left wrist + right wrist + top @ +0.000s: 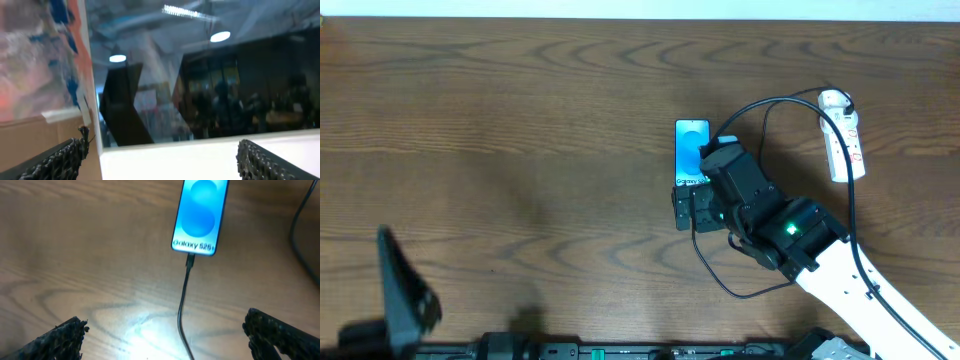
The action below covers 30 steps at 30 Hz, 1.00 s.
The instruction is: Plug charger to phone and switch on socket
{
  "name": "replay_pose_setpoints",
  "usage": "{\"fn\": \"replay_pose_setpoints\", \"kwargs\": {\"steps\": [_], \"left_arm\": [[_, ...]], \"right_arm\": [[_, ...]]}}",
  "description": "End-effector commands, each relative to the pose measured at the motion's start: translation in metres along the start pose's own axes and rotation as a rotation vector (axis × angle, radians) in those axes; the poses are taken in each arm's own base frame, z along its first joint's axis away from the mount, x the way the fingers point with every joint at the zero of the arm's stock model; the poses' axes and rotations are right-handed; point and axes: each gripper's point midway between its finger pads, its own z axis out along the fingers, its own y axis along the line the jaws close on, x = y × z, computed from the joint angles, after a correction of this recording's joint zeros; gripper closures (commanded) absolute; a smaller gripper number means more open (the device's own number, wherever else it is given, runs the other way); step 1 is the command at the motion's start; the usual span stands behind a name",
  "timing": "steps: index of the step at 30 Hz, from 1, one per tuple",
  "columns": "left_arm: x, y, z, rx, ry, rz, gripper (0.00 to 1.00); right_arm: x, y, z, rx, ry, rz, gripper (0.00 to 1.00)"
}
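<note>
My right gripper (pixel 167 339) hangs wide open and empty; the phone (pixel 200 215) lies just beyond it, the charger (pixel 183 305) meeting its near end.

One phone (pixel 691 143), one charger (pixel 183 300), one socket (pixel 844 140) at upper right of the frame, on one counter (pixel 520 120). Two grippers: left gripper (pixel 162 150), right gripper (pixel 165 327).

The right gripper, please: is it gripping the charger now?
No, the right gripper stands wide open, with the charger lying untouched between.

The phone (pixel 200 216) shows black "Galaxy S26+" text across the bottom of its blue screen.
</note>
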Motion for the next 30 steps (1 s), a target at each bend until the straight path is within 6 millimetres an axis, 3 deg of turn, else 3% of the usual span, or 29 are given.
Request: {"fn": "replay_pose_setpoints", "kwargs": {"steps": [1,11,15,18,23,24,25,26,30], "left_arm": [[-0.016,-0.003,-0.025,0.037,-0.071,-0.011,0.02],[-0.049,0.012,-0.093,0.032,-0.245,-0.047,0.02],[-0.054,0.016,-0.113,0.023,-0.294,-0.051,0.02],[-0.057,0.019,-0.128,0.011,-0.342,-0.055,0.02],[-0.056,0.017,-0.125,0.004,-0.344,-0.047,0.02],[-0.055,0.016,-0.123,0.002,-0.346,-0.045,0.02],[-0.055,0.016,-0.122,0.000,-0.347,-0.044,0.02],[-0.052,0.015,-0.119,0.000,-0.346,-0.044,0.02],[-0.047,0.013,-0.113,-0.001,-0.343,-0.043,0.02]], "right_arm": [[0.005,0.001,-0.002,-0.015,0.030,0.066,0.01],[0.027,-0.004,-0.004,-0.003,0.121,0.070,0.01],[0.033,0.011,-0.006,-0.086,0.166,0.074,0.01],[0.033,0.010,-0.006,-0.085,0.166,0.074,0.01],[0.024,0.004,-0.004,-0.043,0.118,0.072,0.01],[0.022,0.002,-0.004,-0.034,0.106,0.072,0.04],[0.019,-0.003,-0.003,-0.006,0.087,0.072,0.14],[0.013,-0.013,-0.003,0.056,0.051,0.074,0.36],[0.001,-0.036,-0.004,0.168,-0.016,0.133,0.55]]}}
